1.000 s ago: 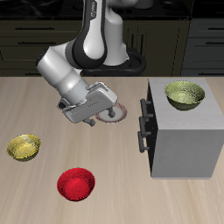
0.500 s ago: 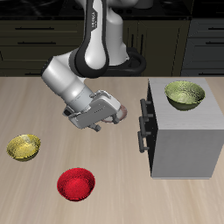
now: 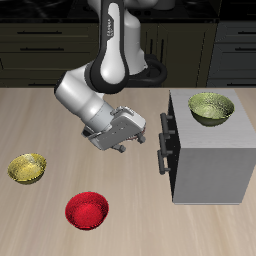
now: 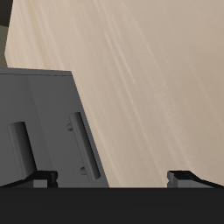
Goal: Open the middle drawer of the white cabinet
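Observation:
The white cabinet (image 3: pixel 215 155) stands on the table, with dark bar handles stacked on the face that is turned toward my gripper. The middle drawer (image 3: pixel 165 141) is shut, flush with the drawers above and below it. My gripper (image 3: pixel 134 143) hangs a short way in front of that face, about level with the handles, apart from them, open and empty. In the wrist view the cabinet (image 4: pixel 44 105) shows two dark bar handles, one of them (image 4: pixel 83 144) close ahead of my gripper (image 4: pixel 114 178). The fingertips (image 4: pixel 39 178) stand wide apart.
An olive-yellow bowl (image 3: pixel 211 107) sits on the cabinet's top. A yellow bowl (image 3: pixel 28 168) and a red bowl (image 3: pixel 87 210) lie on the table nearer the front edge. Dark kitchen cabinets (image 3: pixel 40 50) run behind the table.
My gripper has moved across the table toward the cabinet's handle face and slightly lower. It now covers the small plate seen earlier. The drawers have not moved.

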